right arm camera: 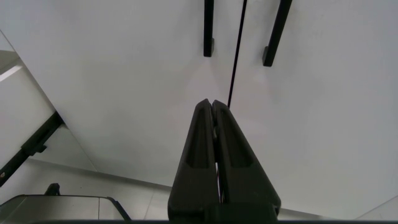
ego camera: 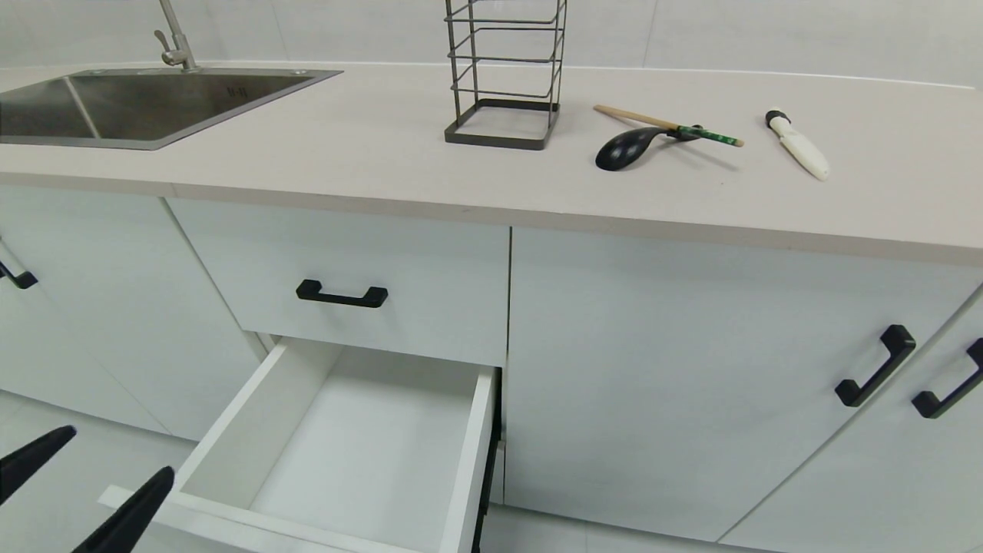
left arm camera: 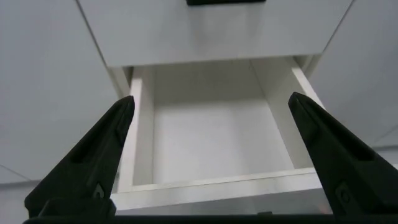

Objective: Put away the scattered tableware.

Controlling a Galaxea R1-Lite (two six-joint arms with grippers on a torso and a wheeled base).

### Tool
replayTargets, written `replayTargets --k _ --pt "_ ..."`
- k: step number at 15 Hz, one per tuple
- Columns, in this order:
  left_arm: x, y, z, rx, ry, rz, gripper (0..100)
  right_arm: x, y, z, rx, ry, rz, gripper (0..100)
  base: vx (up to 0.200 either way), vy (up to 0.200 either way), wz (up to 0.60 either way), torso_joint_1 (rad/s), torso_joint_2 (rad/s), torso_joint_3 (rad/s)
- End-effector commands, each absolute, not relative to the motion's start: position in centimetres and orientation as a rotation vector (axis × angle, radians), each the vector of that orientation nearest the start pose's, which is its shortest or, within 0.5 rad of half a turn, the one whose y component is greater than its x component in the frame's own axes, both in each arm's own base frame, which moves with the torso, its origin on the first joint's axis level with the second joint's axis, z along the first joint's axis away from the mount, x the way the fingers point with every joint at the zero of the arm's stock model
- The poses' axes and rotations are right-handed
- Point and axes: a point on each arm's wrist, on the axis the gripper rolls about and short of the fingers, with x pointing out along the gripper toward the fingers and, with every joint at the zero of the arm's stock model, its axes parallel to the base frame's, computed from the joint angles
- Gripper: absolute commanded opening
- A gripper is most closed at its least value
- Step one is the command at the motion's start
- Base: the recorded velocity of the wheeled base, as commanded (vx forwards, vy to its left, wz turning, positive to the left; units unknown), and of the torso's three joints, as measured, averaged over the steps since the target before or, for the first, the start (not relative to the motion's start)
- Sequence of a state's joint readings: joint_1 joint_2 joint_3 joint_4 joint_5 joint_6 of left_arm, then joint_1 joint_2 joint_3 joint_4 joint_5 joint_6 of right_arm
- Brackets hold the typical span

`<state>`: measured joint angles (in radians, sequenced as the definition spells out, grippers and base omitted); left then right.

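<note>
Drawer (ego camera: 230, 430) is pulled out, left claw (left arm camera: 211, 102) spread wide in front of it, right claw (right arm camera: 212, 106) clenched on nothing. Spoon (ego camera: 626, 148), chopstick (ego camera: 660, 123) and white utensil (ego camera: 799, 146) lie on the bench (ego camera: 345, 153).

Rack (ego camera: 495, 141) top cut off; sink (ego camera: 153, 100) too — leftward.

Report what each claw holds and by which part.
Nothing. The left claw hangs open before the pulled-out drawer; the right claw is shut on nothing.
</note>
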<state>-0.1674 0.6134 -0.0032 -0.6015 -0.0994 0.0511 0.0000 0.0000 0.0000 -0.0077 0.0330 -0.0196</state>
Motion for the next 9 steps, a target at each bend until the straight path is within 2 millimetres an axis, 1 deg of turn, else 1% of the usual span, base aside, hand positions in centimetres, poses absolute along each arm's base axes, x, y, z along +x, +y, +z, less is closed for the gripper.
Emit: replayTargets --k 1,3,4,6,7,8,9 --pt "-0.5 -0.2 11.8 0.058 -0.161 -0.199 100 -2.3 0.1 7.6 -0.020 -0.008 0.034 0 0.000 0.000 0.00 0.000 0.00 0.000" --pt "-1.6 -0.1 9.7 0.061 -0.095 -0.189 100 -2.3 0.1 7.6 -0.020 -0.010 0.034 0 0.000 0.000 0.00 0.000 0.00 0.000" --pt "-1.6 -0.1 9.2 0.063 -0.057 -0.187 100 -2.3 0.1 7.6 -0.020 -0.008 0.034 0 0.000 0.000 0.00 0.000 0.00 0.000" --pt "-1.6 -0.1 9.1 0.055 -0.044 -0.186 100 -2.3 0.1 7.6 -0.020 -0.008 0.034 0 0.000 0.000 0.00 0.000 0.00 0.000" --pt "-1.6 -0.1 8.8 0.052 -0.012 -0.179 100 -2.3 0.1 7.6 -0.020 -0.008 0.034 0 0.000 0.000 0.00 0.000 0.00 0.000" --pt "-1.6 -0.1 8.1 0.058 0.056 -0.173 100 -2.3 0.1 7.6 -0.020 -0.008 0.034 0 0.000 0.000 0.00 0.000 0.00 0.000" --pt "-1.6 0.0 7.8 0.044 0.085 -0.112 100 -2.3 0.1 7.6 -0.020 -0.008 0.034 0 0.000 0.000 0.00 0.000 0.00 0.000"
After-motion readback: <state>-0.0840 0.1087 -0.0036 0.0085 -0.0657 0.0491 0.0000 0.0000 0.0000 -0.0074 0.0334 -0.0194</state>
